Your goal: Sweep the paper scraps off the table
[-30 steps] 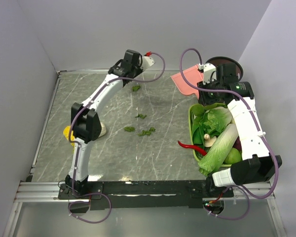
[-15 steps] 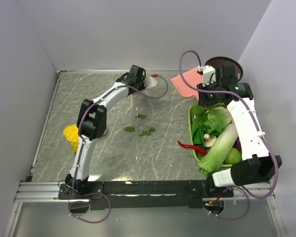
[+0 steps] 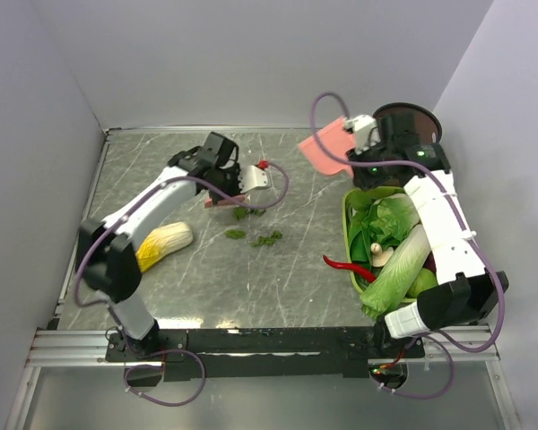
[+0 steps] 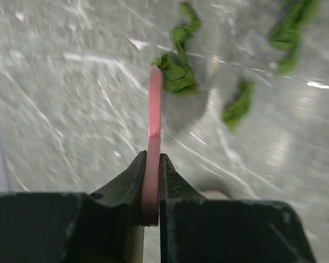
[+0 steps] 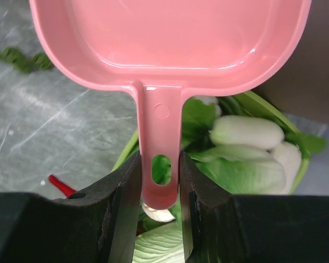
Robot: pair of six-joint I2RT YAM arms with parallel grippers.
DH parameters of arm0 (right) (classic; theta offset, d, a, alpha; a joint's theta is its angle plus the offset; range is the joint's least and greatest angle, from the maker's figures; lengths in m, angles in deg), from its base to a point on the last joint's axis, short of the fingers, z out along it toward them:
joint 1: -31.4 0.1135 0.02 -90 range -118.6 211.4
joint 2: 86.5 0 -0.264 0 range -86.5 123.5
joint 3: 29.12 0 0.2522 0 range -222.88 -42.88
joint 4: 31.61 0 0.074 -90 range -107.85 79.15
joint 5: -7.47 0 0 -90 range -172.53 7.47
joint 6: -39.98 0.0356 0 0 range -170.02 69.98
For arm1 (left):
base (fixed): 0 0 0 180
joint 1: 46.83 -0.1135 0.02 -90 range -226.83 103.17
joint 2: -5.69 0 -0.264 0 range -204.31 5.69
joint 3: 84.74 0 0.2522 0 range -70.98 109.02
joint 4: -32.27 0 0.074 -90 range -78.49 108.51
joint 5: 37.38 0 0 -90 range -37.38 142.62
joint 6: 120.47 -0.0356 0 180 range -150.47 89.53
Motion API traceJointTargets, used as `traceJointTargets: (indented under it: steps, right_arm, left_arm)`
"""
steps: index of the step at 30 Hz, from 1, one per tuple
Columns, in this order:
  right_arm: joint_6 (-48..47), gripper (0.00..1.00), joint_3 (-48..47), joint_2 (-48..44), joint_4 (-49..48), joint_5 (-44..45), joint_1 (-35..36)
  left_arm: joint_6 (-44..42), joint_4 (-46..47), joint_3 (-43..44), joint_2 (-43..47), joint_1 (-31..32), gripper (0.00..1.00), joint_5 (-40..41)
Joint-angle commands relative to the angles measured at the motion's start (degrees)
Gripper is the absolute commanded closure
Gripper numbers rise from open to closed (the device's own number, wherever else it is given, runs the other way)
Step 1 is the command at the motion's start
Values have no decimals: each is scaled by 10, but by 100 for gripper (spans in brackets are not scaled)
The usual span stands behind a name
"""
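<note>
Left gripper (image 4: 152,160) was noted clamped on a thin pink sweeper (image 4: 154,109) beside the paper scraps (image 3: 267,239) at mid-frame on the table (image 3: 233,287), and right gripper (image 5: 159,160) closed on the handle of the pink dustpan (image 5: 170,38) at upper right; the pan was judged best set down close before scraps were pushed.

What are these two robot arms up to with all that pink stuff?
They are clearing green paper scraps off the table. The left gripper is shut on a thin pink tool, its edge down beside a scrap. The right gripper holds a pink dustpan by the handle, over by the vegetable basket, apart from the scraps. The pan looks empty so far.
</note>
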Motion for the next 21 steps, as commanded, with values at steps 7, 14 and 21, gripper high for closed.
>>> traceJointTargets:
  steps: [7,14,21]
  right_arm:
    - [-163,100,74,47,55,36,135]
    - [-200,100,31,139,141,51,154]
    - [-201,100,29,212,185,69,174]
  left_arm:
    - [361,-28,-38,144,-67,99,24]
    - [404,-74,-16,93,-99,99,-22]
    - [411,-65,2,68,-102,99,-34]
